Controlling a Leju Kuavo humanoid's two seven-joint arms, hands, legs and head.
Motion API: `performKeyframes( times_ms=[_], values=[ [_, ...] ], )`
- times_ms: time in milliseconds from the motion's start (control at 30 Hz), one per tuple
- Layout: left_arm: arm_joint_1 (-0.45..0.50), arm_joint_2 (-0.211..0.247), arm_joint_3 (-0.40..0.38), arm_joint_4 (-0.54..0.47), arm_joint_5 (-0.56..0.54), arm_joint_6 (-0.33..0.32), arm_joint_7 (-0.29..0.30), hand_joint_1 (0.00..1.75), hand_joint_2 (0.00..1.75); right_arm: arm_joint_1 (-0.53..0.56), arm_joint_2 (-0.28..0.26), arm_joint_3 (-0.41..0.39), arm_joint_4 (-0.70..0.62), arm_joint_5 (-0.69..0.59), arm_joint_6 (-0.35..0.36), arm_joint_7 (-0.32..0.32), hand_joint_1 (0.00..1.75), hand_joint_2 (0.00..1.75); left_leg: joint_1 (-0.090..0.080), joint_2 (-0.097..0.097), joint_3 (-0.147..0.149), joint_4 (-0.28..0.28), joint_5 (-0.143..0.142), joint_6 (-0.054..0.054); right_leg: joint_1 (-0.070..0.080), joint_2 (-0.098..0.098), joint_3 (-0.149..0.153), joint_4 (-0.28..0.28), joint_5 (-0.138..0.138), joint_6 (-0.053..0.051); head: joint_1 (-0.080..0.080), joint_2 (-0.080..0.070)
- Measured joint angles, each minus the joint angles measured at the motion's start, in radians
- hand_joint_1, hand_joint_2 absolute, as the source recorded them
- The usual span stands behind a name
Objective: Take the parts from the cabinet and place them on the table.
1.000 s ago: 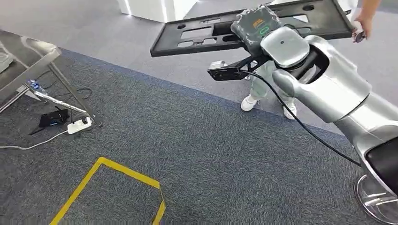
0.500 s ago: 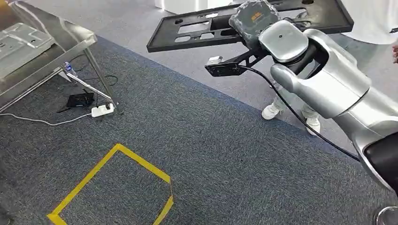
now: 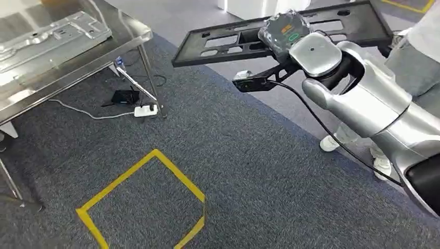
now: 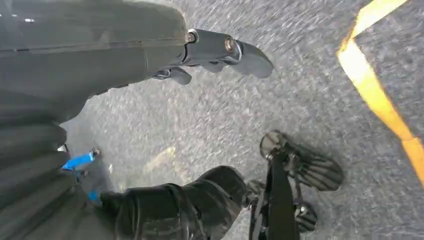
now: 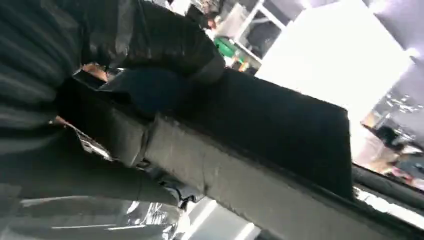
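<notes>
My right hand (image 3: 284, 30) grips a long black plastic panel with cutouts (image 3: 228, 39), carried flat and high over the carpet at upper centre of the head view. Up close in the right wrist view, the same black panel (image 5: 280, 125) runs across under my right hand (image 5: 150, 45). The steel table (image 3: 122, 39) stands at the upper left, with a flat silver metal part (image 3: 52, 33) lying on it. Hanging low over the carpet, my left hand (image 4: 215, 50) has its fingers apart and holds nothing.
A person in light trousers and white shoes (image 3: 332, 141) stands close behind my right arm. Under the table lie a white power strip (image 3: 145, 110), a black box (image 3: 124, 96) and cables. A yellow tape square (image 3: 148, 199) marks the blue-grey carpet.
The whole view has swung, so the camera has turned: the table has come further into view at left and the tape square has shifted right. The panel stays in my right hand.
</notes>
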Motion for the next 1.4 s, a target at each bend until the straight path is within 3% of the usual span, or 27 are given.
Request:
performKeyframes(
  times_ms=[33,100,133,200,233,267,333,367,400,533,567,600,633,733,800,867,900,933,1033,1067,1133,1167,1233,1267,1333,1367,1400],
  values=[
    [0.003,0.001,0.000,0.000,-0.001,0.000,0.000,0.00,1.75,0.000,0.000,0.000,-0.004,0.000,0.000,0.001,1.61,1.75,-0.001,-0.006,-0.002,0.000,0.001,-0.005,-0.008,-0.015,0.005,-0.010,0.004,-0.008,-0.002,0.000],
    [0.004,-0.006,0.000,0.000,-0.005,0.000,-0.003,0.00,1.75,-0.001,-0.003,0.000,-0.007,0.000,0.005,0.007,1.61,1.75,-0.011,0.109,-0.023,0.052,-0.035,-0.012,-0.005,-0.040,0.019,-0.022,0.006,-0.022,-0.010,0.000],
    [0.003,-0.008,0.000,0.000,-0.009,0.002,-0.007,0.00,1.75,-0.004,-0.003,0.000,-0.008,0.000,0.006,0.008,1.61,1.75,-0.007,0.132,-0.054,0.117,-0.066,-0.015,0.000,-0.053,0.022,-0.022,0.005,-0.025,-0.010,0.000],
    [0.001,-0.010,0.000,0.000,-0.011,0.006,-0.014,0.00,1.75,-0.004,-0.004,0.000,-0.010,0.000,0.007,0.008,1.61,1.75,-0.003,0.148,-0.126,0.255,-0.117,-0.016,0.006,-0.078,0.023,-0.022,0.001,-0.029,-0.011,0.000],
    [0.001,-0.013,0.000,0.000,-0.011,0.007,-0.016,0.00,1.75,-0.004,-0.004,0.000,-0.011,0.000,0.007,0.007,1.61,1.75,-0.002,0.149,-0.139,0.276,-0.114,-0.014,0.008,-0.091,0.023,-0.022,-0.001,-0.030,-0.011,0.000],
    [0.001,-0.015,0.000,0.000,-0.011,0.009,-0.019,0.00,1.75,-0.004,-0.004,0.002,-0.012,0.000,0.007,0.006,1.61,1.75,-0.002,0.149,-0.129,0.253,-0.094,-0.013,0.009,-0.103,0.024,-0.022,-0.003,-0.029,-0.011,0.000],
    [0.003,-0.018,0.000,0.000,-0.011,0.012,-0.020,0.00,1.75,-0.004,-0.004,0.002,-0.013,0.000,0.006,0.005,1.61,1.75,-0.004,0.164,-0.049,0.106,-0.020,-0.008,0.012,-0.126,0.031,-0.022,-0.009,-0.027,-0.011,0.000],
    [0.002,-0.020,0.000,0.000,-0.011,0.015,-0.020,0.00,1.75,-0.004,-0.004,0.002,-0.013,0.000,0.005,0.005,1.61,1.75,-0.008,0.206,-0.002,0.020,0.005,-0.005,0.014,-0.136,0.036,-0.022,-0.012,-0.023,-0.011,0.000],
    [-0.001,-0.023,0.000,0.000,-0.011,0.016,-0.019,0.00,1.75,-0.005,-0.004,0.002,-0.013,0.000,0.005,0.005,1.61,1.75,-0.029,0.237,0.013,0.003,-0.014,0.002,0.021,-0.146,0.037,-0.024,-0.015,-0.018,-0.010,0.000],
    [0.000,-0.024,0.000,0.000,-0.010,0.017,-0.008,0.00,1.75,-0.005,-0.002,0.003,-0.013,0.000,0.002,-0.002,1.61,1.75,-0.031,0.186,0.014,-0.012,-0.010,0.026,0.021,-0.185,0.053,-0.027,-0.027,0.003,-0.008,0.000],
    [0.002,-0.026,0.000,0.000,-0.010,0.017,-0.006,0.00,1.75,-0.003,-0.003,0.003,-0.013,0.000,0.002,-0.003,1.61,1.75,-0.021,0.176,0.028,-0.024,-0.006,0.033,0.011,-0.166,0.051,-0.020,-0.036,0.010,-0.008,0.000],
    [0.001,-0.026,0.000,0.000,-0.009,0.017,-0.006,0.00,1.75,-0.004,-0.003,0.003,-0.012,0.000,0.002,-0.003,1.61,1.75,-0.020,0.163,0.032,-0.026,-0.006,0.038,0.010,-0.112,0.037,0.016,-0.056,0.010,0.002,0.000],
    [-0.002,-0.026,0.000,0.000,-0.008,0.017,-0.004,0.00,1.75,-0.005,-0.003,0.003,-0.012,0.000,0.000,-0.003,1.61,1.75,-0.020,0.154,0.032,-0.026,-0.004,0.045,0.011,-0.085,0.001,0.086,-0.092,0.008,0.005,0.000],
    [-0.005,-0.028,0.000,0.000,-0.008,0.017,-0.006,0.00,1.75,0.005,-0.004,0.005,-0.010,0.000,-0.001,-0.005,1.61,1.75,-0.020,0.113,0.033,-0.023,-0.007,0.049,0.011,-0.060,-0.111,0.275,-0.146,0.011,0.006,0.000],
    [-0.003,-0.029,0.000,0.000,-0.008,0.017,-0.011,0.00,1.75,0.011,-0.004,0.006,-0.009,-0.001,-0.001,-0.005,1.61,1.75,-0.019,0.080,0.034,-0.019,-0.010,0.048,0.010,-0.059,-0.099,0.211,-0.080,0.009,0.008,0.000],
    [-0.002,-0.031,0.000,0.000,-0.008,0.018,-0.015,0.00,1.75,0.010,-0.004,0.006,-0.010,-0.003,-0.003,-0.004,1.61,1.75,-0.017,0.050,0.034,-0.010,-0.015,0.040,0.005,-0.030,-0.027,0.041,0.015,0.005,0.008,0.000],
    [-0.001,-0.032,0.000,0.000,-0.008,0.018,-0.016,0.00,1.75,0.011,-0.004,0.006,-0.009,-0.003,-0.005,-0.004,1.61,1.75,-0.015,0.038,0.028,-0.007,-0.018,0.035,0.000,0.025,-0.008,0.002,0.008,0.003,0.007,0.000],
    [-0.006,-0.031,0.000,0.000,-0.009,0.019,-0.016,0.00,1.75,0.011,-0.004,0.006,-0.010,-0.003,-0.008,-0.004,1.61,1.75,-0.018,0.025,0.022,0.004,-0.019,0.031,-0.006,0.035,0.000,-0.017,0.005,0.006,0.005,0.000],
    [0.002,-0.031,0.000,0.000,-0.008,0.021,-0.016,0.00,1.75,0.015,-0.002,0.006,-0.008,-0.003,-0.010,-0.004,1.61,1.75,-0.006,-0.015,0.014,-0.008,-0.010,0.010,0.006,-0.006,0.006,-0.020,0.007,-0.008,0.014,0.000],
    [0.005,-0.029,0.000,0.000,-0.008,0.021,-0.016,0.00,1.75,0.015,-0.001,0.006,-0.008,-0.003,-0.013,-0.004,1.61,1.75,-0.007,-0.009,0.010,-0.008,-0.014,0.010,-0.004,-0.023,0.014,-0.029,0.011,-0.015,0.016,0.000],
    [0.005,-0.033,0.000,0.000,-0.008,0.021,-0.016,0.00,1.75,0.015,-0.001,0.006,-0.007,-0.002,-0.014,-0.003,1.61,1.75,-0.014,0.108,-0.020,0.067,-0.057,-0.004,0.002,-0.048,0.027,-0.039,0.010,-0.026,0.004,0.000],
    [0.002,-0.033,0.000,0.000,-0.008,0.021,-0.016,0.00,1.75,0.015,-0.001,0.006,-0.006,-0.001,-0.015,-0.003,1.61,1.75,-0.010,0.132,-0.057,0.141,-0.087,-0.009,0.005,-0.062,0.030,-0.039,0.008,-0.028,0.005,0.000],
    [0.001,-0.034,0.000,0.000,-0.003,0.021,-0.016,0.00,1.75,0.019,-0.001,0.007,-0.005,-0.001,-0.015,-0.004,1.61,1.75,-0.005,0.146,-0.127,0.265,-0.124,-0.014,0.006,-0.090,0.032,-0.038,0.003,-0.030,0.003,0.000],
    [0.001,-0.034,0.000,0.000,-0.003,0.021,-0.016,0.00,1.75,0.022,-0.001,0.007,-0.005,-0.001,-0.015,-0.004,1.61,1.75,-0.004,0.149,-0.135,0.270,-0.113,-0.015,0.006,-0.103,0.034,-0.038,0.001,-0.030,0.002,0.000],
    [0.003,-0.034,0.000,0.000,-0.002,0.021,-0.016,0.00,1.75,0.027,-0.001,0.007,-0.005,-0.001,-0.015,-0.004,1.61,1.75,-0.003,0.157,-0.078,0.151,-0.039,-0.015,0.006,-0.129,0.039,-0.037,-0.006,-0.025,0.003,0.000],
    [0.003,-0.034,0.000,0.000,-0.002,0.021,-0.016,0.00,1.75,0.026,0.000,0.007,-0.006,-0.001,-0.015,-0.004,1.61,1.75,-0.004,0.176,-0.028,0.057,0.003,-0.012,0.006,-0.141,0.043,-0.035,-0.011,-0.022,0.002,0.000],
    [0.001,-0.035,0.000,0.000,-0.002,0.021,-0.016,0.00,1.75,0.026,0.000,0.007,-0.006,0.000,-0.016,-0.004,1.61,1.75,-0.012,0.220,0.000,-0.009,0.002,-0.010,0.009,-0.152,0.048,-0.035,-0.016,-0.017,0.003,0.000]
  ],
)
